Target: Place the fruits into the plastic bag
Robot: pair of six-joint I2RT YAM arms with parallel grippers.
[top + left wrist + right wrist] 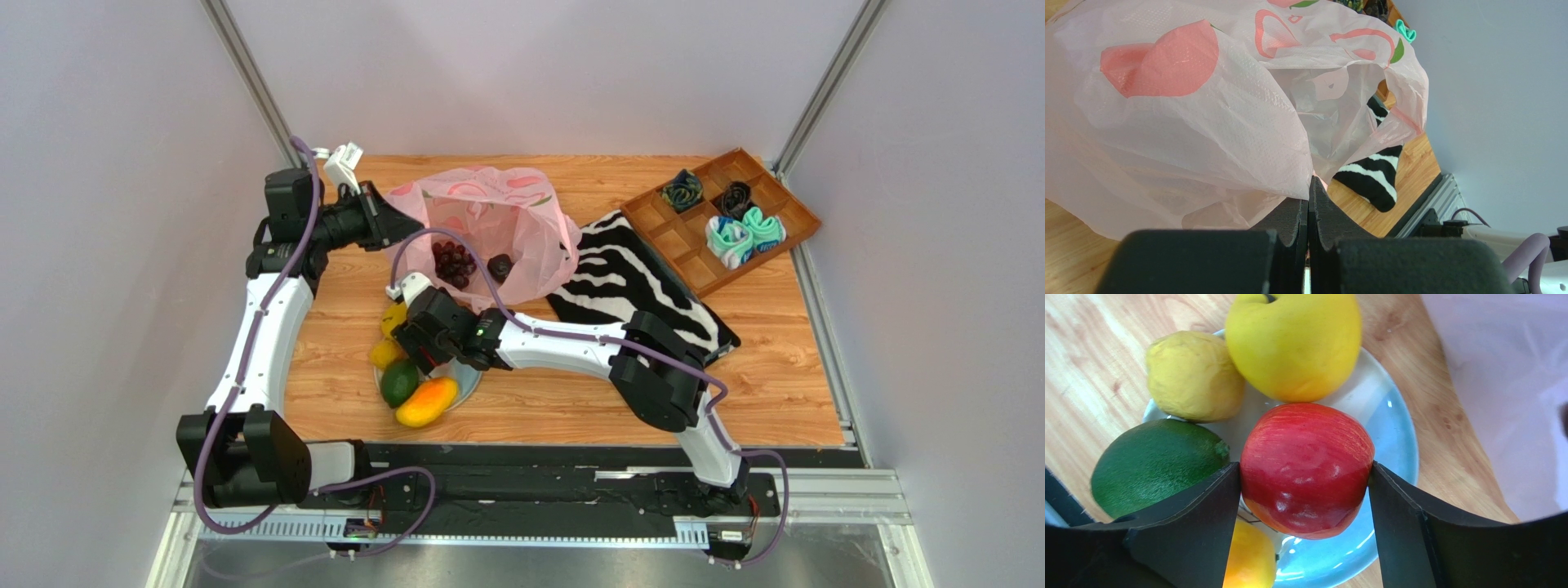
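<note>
While the left gripper (1309, 184) pinches the edge of the plastic bag (1198, 135), its jaws are fully closed on the thin pink film. It holds the bag at about nine o'clock of the bag's mouth. The bag sits on the wooden table (785, 368), at twelve o'clock from the plate (1395, 435). Through the film I see the grape bunch (454, 261) and one more dark piece inside. The zebra cloth (638, 288) lies at three o'clock of the bag, touching it.

The right gripper (1306, 468) is down over the plate, spread wide, with one finger pressed against each side of the red fruit (1309, 447), which rests on the plate. Seen from above, the yellow apple and the lemon lie at ten o'clock on the plate, the green oval fruit (1155, 465) at eight and the mango (427, 402) at six.
</note>
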